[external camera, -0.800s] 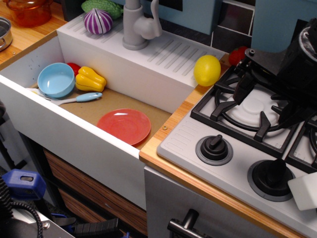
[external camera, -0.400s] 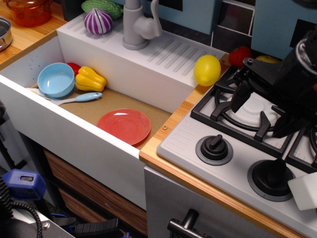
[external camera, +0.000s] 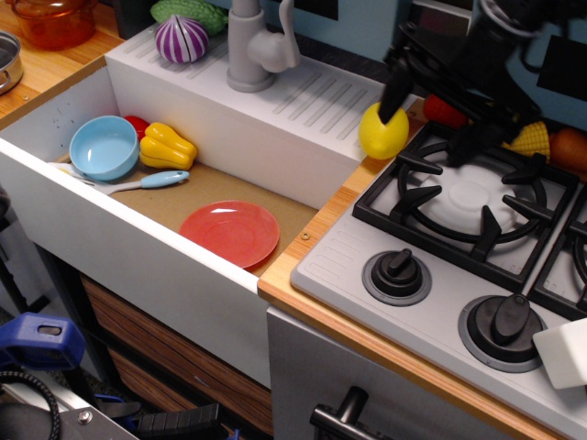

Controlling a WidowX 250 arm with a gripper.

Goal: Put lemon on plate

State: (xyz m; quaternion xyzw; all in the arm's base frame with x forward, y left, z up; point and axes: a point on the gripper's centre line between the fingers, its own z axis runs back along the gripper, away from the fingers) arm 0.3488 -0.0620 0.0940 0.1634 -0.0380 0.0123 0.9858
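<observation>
The lemon (external camera: 379, 136) is bright yellow and egg-shaped. It sits on the wooden counter between the sink's drainboard and the stove's back left corner. The red-pink plate (external camera: 231, 233) lies flat on the sink floor, front right, with nothing on it. My black gripper (external camera: 431, 112) hangs open just right of and behind the lemon. Its left finger (external camera: 396, 90) overlaps the lemon's top right; I cannot tell if it touches. The right finger is over the burner's back edge. Nothing is held.
A light blue bowl (external camera: 104, 147), a yellow bell pepper (external camera: 165, 147) and a blue-handled spoon (external camera: 147, 181) lie in the sink (external camera: 138, 247). A faucet (external camera: 257, 46) and a purple onion (external camera: 181, 39) are behind it. The gas stove (external camera: 468, 197) is at right, with corn (external camera: 533, 140) behind it.
My gripper has moved from over the stove's burner back and to the left, and its left finger now reaches the lemon. The lemon and plate have not moved.
</observation>
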